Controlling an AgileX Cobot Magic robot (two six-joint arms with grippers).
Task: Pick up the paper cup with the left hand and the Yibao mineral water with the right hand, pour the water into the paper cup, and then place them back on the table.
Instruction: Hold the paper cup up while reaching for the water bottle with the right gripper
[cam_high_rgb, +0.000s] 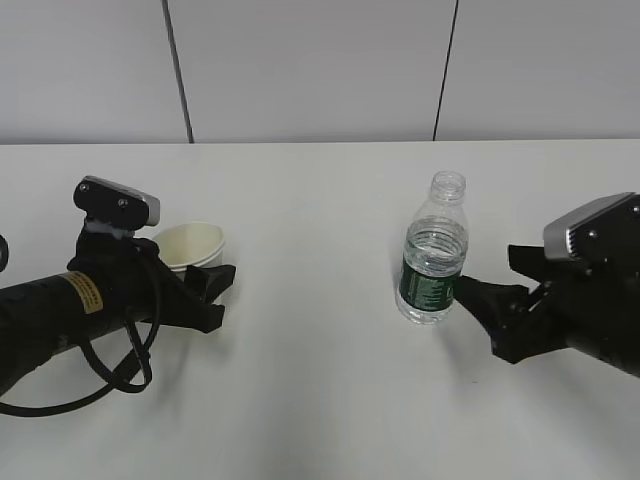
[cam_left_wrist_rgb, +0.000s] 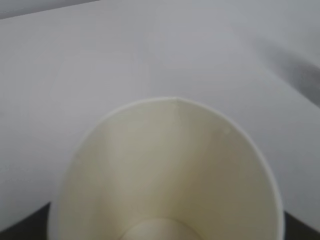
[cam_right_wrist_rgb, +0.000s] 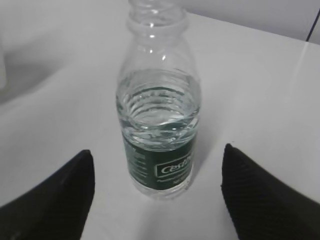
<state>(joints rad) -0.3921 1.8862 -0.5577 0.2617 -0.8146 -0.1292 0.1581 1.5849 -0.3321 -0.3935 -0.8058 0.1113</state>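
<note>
Two containers stand upright on the table (cam_high_rgb: 320, 400), well apart. On the left, the paper cup (cam_high_rgb: 192, 245) sits between the fingers of the left hand (cam_high_rgb: 205, 295); its cream inside looks dry and empty in the wrist view, but whether those fingers press its wall I cannot tell. On the right, the Yibao mineral water (cam_high_rgb: 434, 250) is capless, with water reaching above its dark green label. The right hand (cam_high_rgb: 480, 290) has its fingers spread wide just short of the bottle, one tip close to the label. Behind the white matte tabletop rises a pale grey panelled wall (cam_high_rgb: 320, 70) with dark seams.
</note>
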